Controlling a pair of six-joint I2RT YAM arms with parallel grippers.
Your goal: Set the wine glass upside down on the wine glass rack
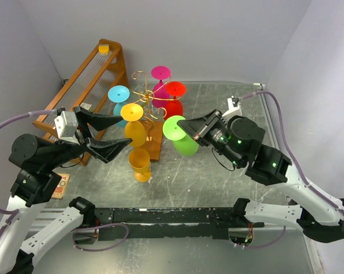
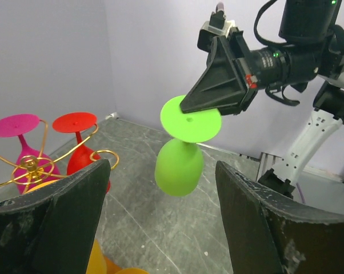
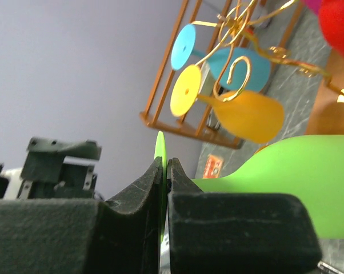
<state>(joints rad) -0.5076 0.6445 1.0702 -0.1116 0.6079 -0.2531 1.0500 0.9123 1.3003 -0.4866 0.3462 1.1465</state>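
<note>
A green wine glass [image 1: 183, 141] hangs upside down in the air, foot disc on top, bowl below. My right gripper [image 1: 186, 125] is shut on the rim of that foot disc [image 3: 160, 149]; the bowl [image 3: 292, 171] juts out past the fingers. The wine glass rack [image 1: 144, 97], a gold wire tree on a small wooden base, stands just left of the glass and carries several coloured glasses. My left gripper [image 1: 126, 131] is open beside the rack, holding nothing. In the left wrist view the green wine glass [image 2: 178, 165] hangs beyond my open left gripper [image 2: 162, 165], apart from both fingers.
Pink [image 1: 160, 74], red [image 1: 173, 103], blue [image 1: 119, 94] and yellow [image 1: 134, 128] glasses hang on the rack. An orange glass [image 1: 140, 164] sits at the rack's near end. A slanted orange wooden shelf rack [image 1: 86, 85] stands at the back left. A small card [image 1: 60, 185] lies near the left arm.
</note>
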